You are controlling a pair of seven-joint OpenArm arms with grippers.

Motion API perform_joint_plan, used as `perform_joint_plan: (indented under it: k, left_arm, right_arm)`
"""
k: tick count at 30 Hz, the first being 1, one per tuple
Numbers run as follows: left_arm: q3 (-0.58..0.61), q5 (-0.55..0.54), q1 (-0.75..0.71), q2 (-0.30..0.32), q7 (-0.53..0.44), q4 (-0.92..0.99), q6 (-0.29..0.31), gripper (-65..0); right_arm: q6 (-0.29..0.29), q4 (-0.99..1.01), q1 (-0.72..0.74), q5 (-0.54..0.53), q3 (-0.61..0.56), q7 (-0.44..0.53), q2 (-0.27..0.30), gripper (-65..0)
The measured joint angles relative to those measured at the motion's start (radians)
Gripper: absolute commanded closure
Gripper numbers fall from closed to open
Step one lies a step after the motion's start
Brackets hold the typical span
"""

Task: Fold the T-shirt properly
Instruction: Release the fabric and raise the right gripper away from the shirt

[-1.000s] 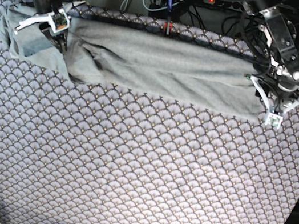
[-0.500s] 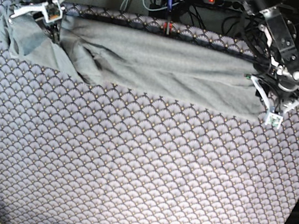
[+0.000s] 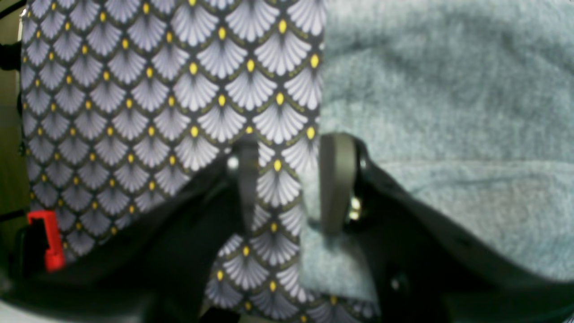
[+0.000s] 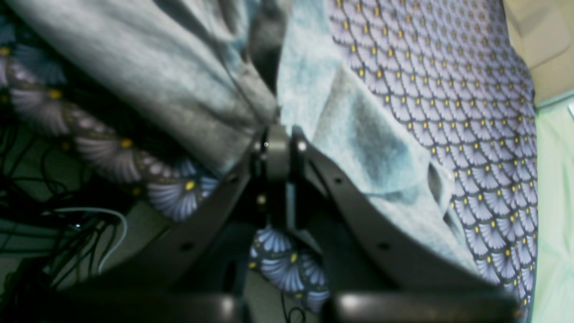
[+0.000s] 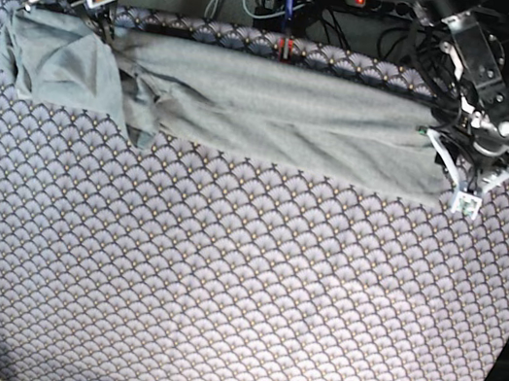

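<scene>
From my station I judged the fold barely half made. The T-shirt lay along the far edge of the counter, on the fan-scale tablecloth, drawn out into a long flat band running from one side to the other. The body looked doubled lengthwise, with shallow creases along it, but the end on the base view's left was loose: a sleeve or flap spread wider than the band and a small tail of cloth hung below its near edge. No crosswise fold had been made, so I reckoned the sleeve end needed tucking and the band folding over on itself.

The right gripper had its jaws together, pinching a ridge of the grey knit at the back corner, where the cloth rose in a peak towards them. The left gripper sat at the opposite end of the band with its jaws apart. One finger stood over bare tablecloth, the other at the shirt's edge, with a little cloth lying between them. I could not tell whether they pressed on it.

The shirt itself was plain light heather-grey, soft and slightly fuzzy, without print. It looked bluish in the right wrist view.
</scene>
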State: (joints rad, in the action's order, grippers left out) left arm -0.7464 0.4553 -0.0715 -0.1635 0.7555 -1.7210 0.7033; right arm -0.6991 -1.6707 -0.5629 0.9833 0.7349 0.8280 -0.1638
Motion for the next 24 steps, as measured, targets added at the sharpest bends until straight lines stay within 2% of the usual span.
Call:
perform_joint_plan:
  k: [8, 13, 24]
  left_arm:
    - [0.000, 0.000, 0.000, 0.000, 0.000, -0.001, 0.000, -22.6]
    - [-0.030, 0.002, 0.000, 0.001, 0.001, -0.001, 0.000, -22.6]
    - [-0.031, 0.000, 0.001, 0.000, 0.000, -0.001, 0.000, -22.6]
  right_arm:
    - [0.000, 0.053, 0.032, 0.004, 0.069, -0.008, 0.000, 0.0]
    - [0.000, 0.100, 0.089, 0.004, 0.117, -0.003, 0.048, 0.0]
    - [-0.003, 0.172, 0.192, 0.004, 0.220, -0.004, 0.113, 0.0]
